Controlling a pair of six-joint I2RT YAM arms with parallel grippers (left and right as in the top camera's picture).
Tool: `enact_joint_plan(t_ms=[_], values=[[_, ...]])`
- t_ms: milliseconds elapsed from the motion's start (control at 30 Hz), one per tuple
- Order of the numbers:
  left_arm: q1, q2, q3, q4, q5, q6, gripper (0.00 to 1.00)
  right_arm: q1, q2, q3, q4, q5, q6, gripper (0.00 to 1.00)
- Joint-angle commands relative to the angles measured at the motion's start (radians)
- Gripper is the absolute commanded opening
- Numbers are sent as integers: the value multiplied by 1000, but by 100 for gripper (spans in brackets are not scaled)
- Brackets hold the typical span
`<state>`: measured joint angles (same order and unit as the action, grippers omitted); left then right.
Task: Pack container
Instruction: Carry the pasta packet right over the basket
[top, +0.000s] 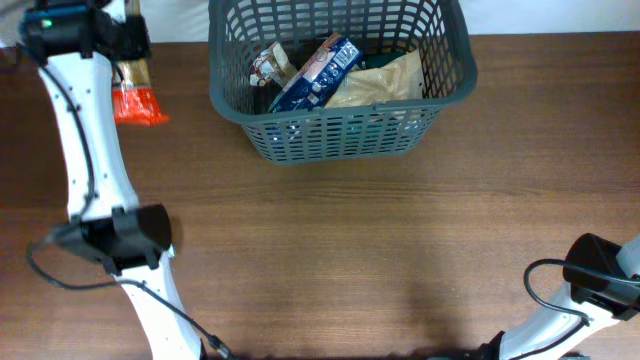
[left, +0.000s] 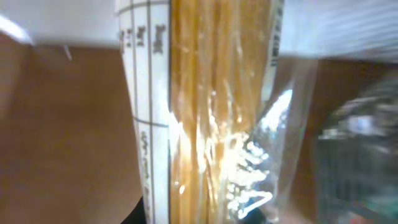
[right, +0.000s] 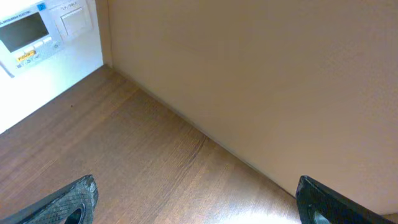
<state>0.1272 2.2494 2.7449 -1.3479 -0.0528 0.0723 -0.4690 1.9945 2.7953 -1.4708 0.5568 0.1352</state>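
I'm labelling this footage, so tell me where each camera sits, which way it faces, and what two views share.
Overhead: above the table, facing down at the basket; both arms show, left gripper shut on a pasta packet.
Left wrist: on the left arm, close against the packet; no finger clearly shows.
Right wrist: high over the table, facing a beige wall; right gripper open, fingertips in the bottom corners.
Shared: overhead and left wrist both show packet and basket.

The right tool shows two dark fingers spread wide apart, above a brown wood-grain surface. Ahead of the tool rises a plain beige wall. Ahead to its left stands a white appliance with a small screen.
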Motion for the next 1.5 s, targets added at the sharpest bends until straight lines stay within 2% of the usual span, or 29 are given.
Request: enact_joint_plan(t_ms=[0, 233, 467, 600, 800, 1000, 1467], values=[[-106, -127, 69, -7, 11, 130, 2, -3, -6, -4, 0, 8, 13, 99], [-343, -163, 68, 4, 11, 348, 2, -3, -6, -4, 0, 8, 13, 99], [-475, -161, 68, 71, 13, 375, 2, -3, -6, -4, 0, 8, 13, 99], [-491, -154, 68, 114, 23, 375, 2, -3, -6, -4, 0, 8, 13, 99], [-488, -96, 68, 201, 122, 368, 2, -3, -6, -4, 0, 8, 13, 99], [-484, 5, 68, 285, 121, 323, 2, -3, -6, -4, 0, 8, 13, 99], [-484, 196, 68, 228, 143, 253, 2, -3, -6, -4, 0, 8, 13, 99]])
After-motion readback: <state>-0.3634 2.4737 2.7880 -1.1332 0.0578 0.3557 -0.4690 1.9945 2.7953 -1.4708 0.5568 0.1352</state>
